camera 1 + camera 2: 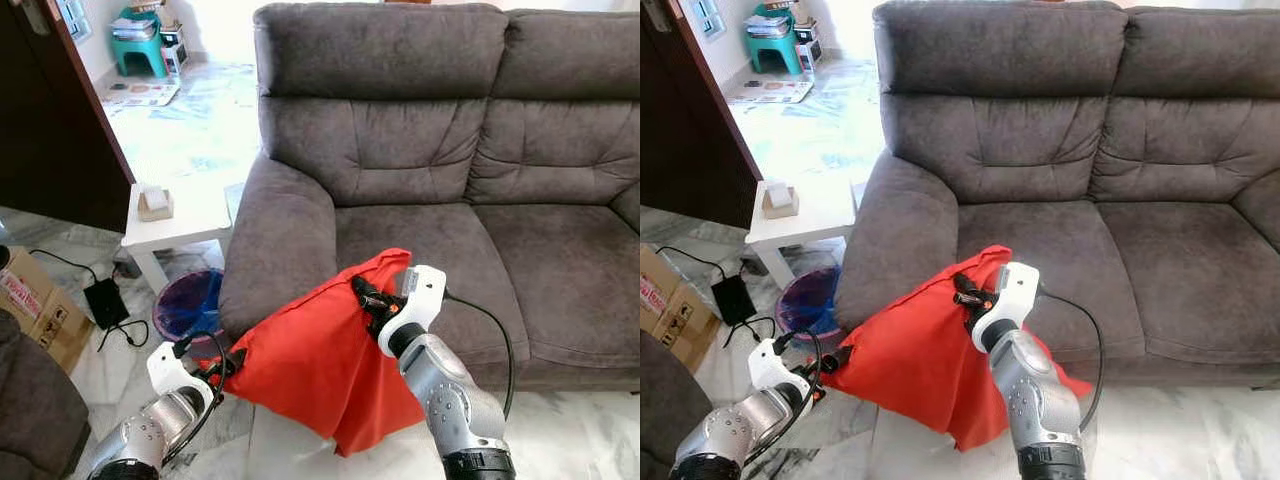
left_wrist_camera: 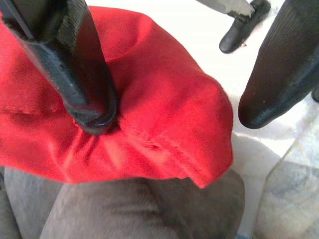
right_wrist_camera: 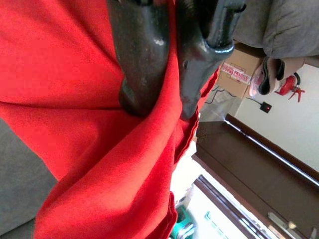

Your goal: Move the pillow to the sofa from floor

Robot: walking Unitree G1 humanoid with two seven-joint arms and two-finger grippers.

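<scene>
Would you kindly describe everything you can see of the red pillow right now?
The pillow is a bright red, soft fabric cushion with a stitched seam along its edge. It hangs tilted and creased in front of the grey sofa, its upper corner over the front of the seat cushion, its lower corner pointing toward the pale floor. The right gripper pinches the upper corner, fabric bunched between its fingers. The left gripper is at the lower left corner, one finger pressing into the cloth, the other apart from it.
</scene>
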